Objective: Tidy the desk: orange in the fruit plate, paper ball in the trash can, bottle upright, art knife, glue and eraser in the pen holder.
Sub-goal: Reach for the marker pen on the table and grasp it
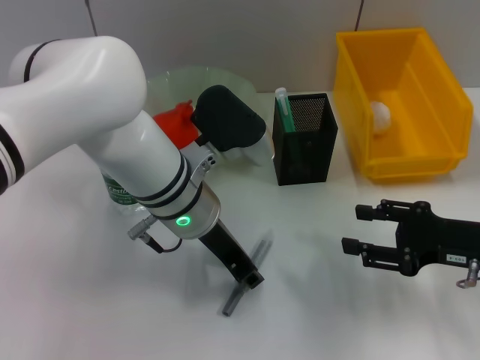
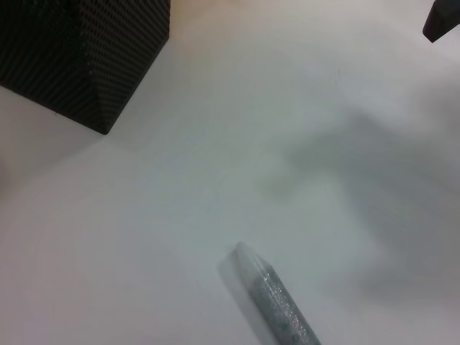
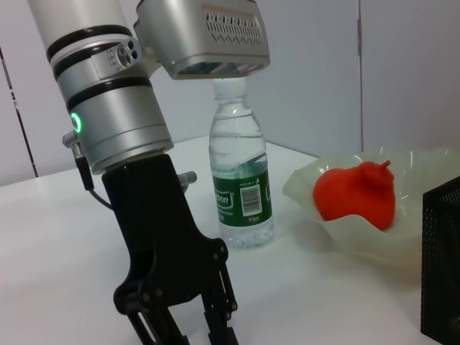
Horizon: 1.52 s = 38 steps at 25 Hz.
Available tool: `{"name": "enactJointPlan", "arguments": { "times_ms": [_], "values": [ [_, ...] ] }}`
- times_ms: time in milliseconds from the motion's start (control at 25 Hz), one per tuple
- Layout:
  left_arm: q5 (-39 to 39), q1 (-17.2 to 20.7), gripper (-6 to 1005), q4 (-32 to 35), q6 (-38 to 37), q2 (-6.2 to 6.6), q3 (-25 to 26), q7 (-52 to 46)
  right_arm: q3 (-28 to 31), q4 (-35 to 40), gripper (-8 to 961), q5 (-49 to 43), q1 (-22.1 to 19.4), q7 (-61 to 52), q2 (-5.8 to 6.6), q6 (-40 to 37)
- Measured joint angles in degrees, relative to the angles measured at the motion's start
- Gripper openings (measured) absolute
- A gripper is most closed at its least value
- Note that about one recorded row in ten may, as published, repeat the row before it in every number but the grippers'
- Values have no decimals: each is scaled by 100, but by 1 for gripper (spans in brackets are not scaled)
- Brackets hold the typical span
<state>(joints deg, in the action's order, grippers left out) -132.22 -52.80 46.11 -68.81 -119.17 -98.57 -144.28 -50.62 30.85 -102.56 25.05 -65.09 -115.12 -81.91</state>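
Near the middle of the bench (image 1: pixel 90 315), our left pincer (image 1: pixel 251 277) is down at the surface with the grey art knife (image 1: pixel 244 281) between its fingers, closing on the knife about midway along. The knife lies slanted, one end toward us and the other pointing at the pen holder (image 1: pixel 304 139); the left wrist view shows its grey tip (image 2: pixel 277 302) just over the white surface, with a corner of the black mesh holder (image 2: pixel 86 57) beyond. We judge that we are about to grip it mid-length so it stays balanced for the carry and can be tipped end-first into the holder's narrow opening.

Our right pincer (image 1: pixel 358 229) waits low on the right, fingers apart and holding nothing, well clear of the left arm's path and in front of the yellow bin (image 1: pixel 420 161).

Counting what we see: one art knife between our left fingers. One pen holder, with one green-and-white stick (image 1: pixel 282 105) standing at its corner, probably the glue. One water bottle (image 3: pixel 239 183) already upright behind the left arm. One translucent fruit plate (image 3: pixel 345 230) holding one orange-red fruit (image 3: pixel 356 194), which we take for the orange. One yellow bin serving as trash can, with one white paper ball (image 1: pixel 380 114) inside. We see no eraser; it may be in the holder or hidden by the arm, we cannot tell.

So the knife looks like the main item left to place.
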Motion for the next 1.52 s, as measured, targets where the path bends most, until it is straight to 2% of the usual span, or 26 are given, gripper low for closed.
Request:
{"name": "enactJointPlan", "arguments": {
  "times_ms": [440, 640, 1000, 1520],
  "values": [
    [-1, -1, 434, 3, 0, 0, -120, 73, 0, 0, 666, 19, 8, -12, -17, 0],
    [-17, 10, 358, 12, 0, 0, -149, 89, 0, 0, 666, 28, 8, -22, -19, -1],
    [-26, 13, 153, 15, -3, 0, -145, 141, 0, 16, 666, 44, 8, -50, -28, -1],
    [-42, -31, 177, 13, -77, 0, -114, 147, 0, 18, 667, 44, 30, -56, -22, -1]
  ]
}}
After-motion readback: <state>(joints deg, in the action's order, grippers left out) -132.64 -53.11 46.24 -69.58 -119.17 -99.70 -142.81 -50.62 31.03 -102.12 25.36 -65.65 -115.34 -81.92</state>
